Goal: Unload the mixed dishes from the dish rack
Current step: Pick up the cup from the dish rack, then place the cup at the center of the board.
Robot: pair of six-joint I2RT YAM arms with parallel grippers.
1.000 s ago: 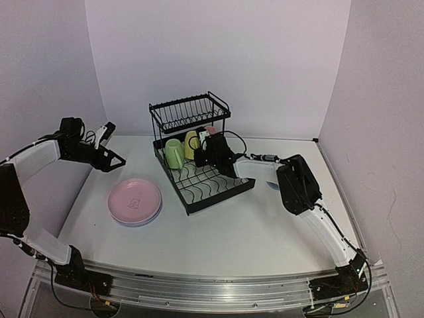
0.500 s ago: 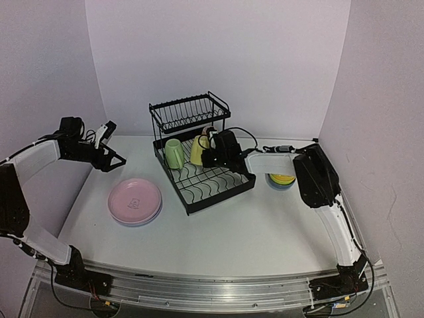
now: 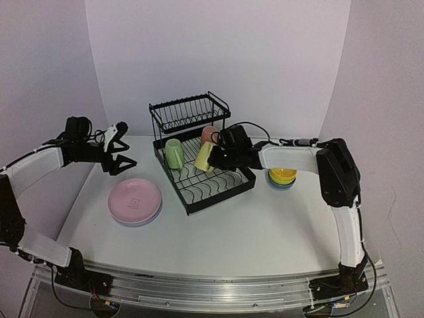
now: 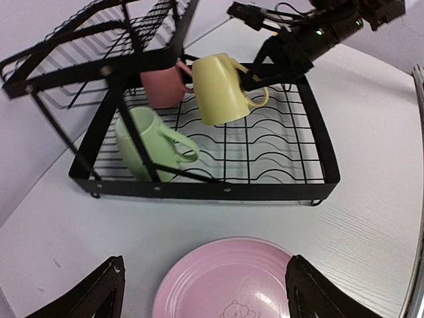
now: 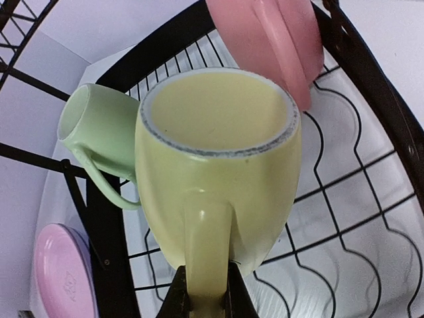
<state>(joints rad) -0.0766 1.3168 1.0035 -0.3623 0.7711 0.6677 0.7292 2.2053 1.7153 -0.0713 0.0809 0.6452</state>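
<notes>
My right gripper (image 3: 218, 158) (image 5: 207, 301) is shut on the handle of the yellow mug (image 3: 204, 156) (image 5: 218, 172) (image 4: 222, 89). It holds the mug tilted just above the tray of the black dish rack (image 3: 222, 199) (image 4: 199, 189) (image 5: 106, 252). A light green mug (image 3: 173, 153) (image 4: 142, 142) (image 5: 99, 129) and a pink mug (image 3: 209, 134) (image 4: 164, 84) (image 5: 271, 40) stay in the tray. The upper shelf is bare. My left gripper (image 3: 124, 154) (image 4: 205, 265) hangs open left of the rack, above the pink plate (image 3: 135, 201) (image 4: 232, 285) that tops a stack.
A stack of small bowls (image 3: 283, 177), yellow on top, sits on the table right of the rack, under my right forearm. Walls close in the table at the back and on both sides.
The right gripper has drawn the yellow mug forward and to the right over the tray and tipped it. The right elbow swung right and uncovered the bowls. My left gripper moved toward the rack.
</notes>
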